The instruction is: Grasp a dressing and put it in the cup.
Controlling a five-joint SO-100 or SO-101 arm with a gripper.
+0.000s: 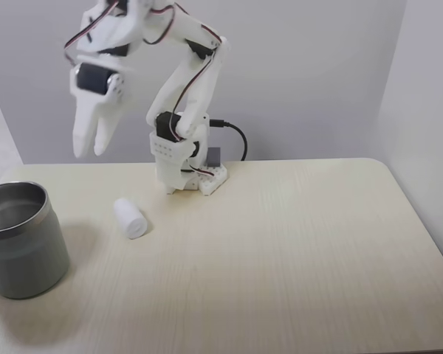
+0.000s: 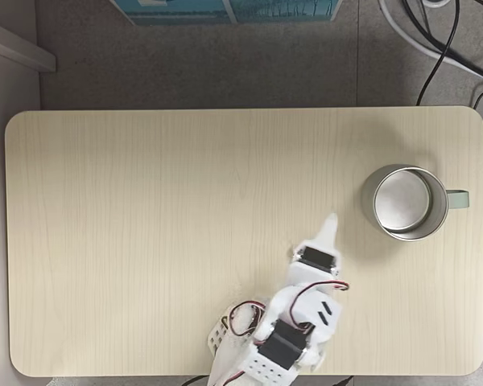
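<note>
In a fixed view from the front, the cup [image 1: 18, 240] stands nearest, at the left edge of the desk [image 1: 280, 258], upright, its dull grey wall topped by a shiny rim and its inside bare. A little farther back and to its right the dressing [image 1: 130, 217] lies on its side on the pale wood-grain surface, apart from the cup and touching nothing else. Behind it the white arm's base [image 1: 192, 175] sits at the desk's far edge, with a black cable [image 1: 236, 136] looping off toward the wall. The arm bends up and over to the left, and the tool [image 1: 91, 151] hangs in the air above the desk, fingertips pointing down, well clear of the dressing and holding nothing; the two white fingers stand slightly apart with a narrow gap between them. Beyond is a plain grey wall, meeting a second wall at the right. In a fixed view from above, the desk shows rounded corners, the cup [image 2: 405, 203] stands toward the right with a pale green handle [image 2: 459, 199], and grey floor [image 2: 185, 64] with cables [image 2: 443, 40] surrounds it.
</note>
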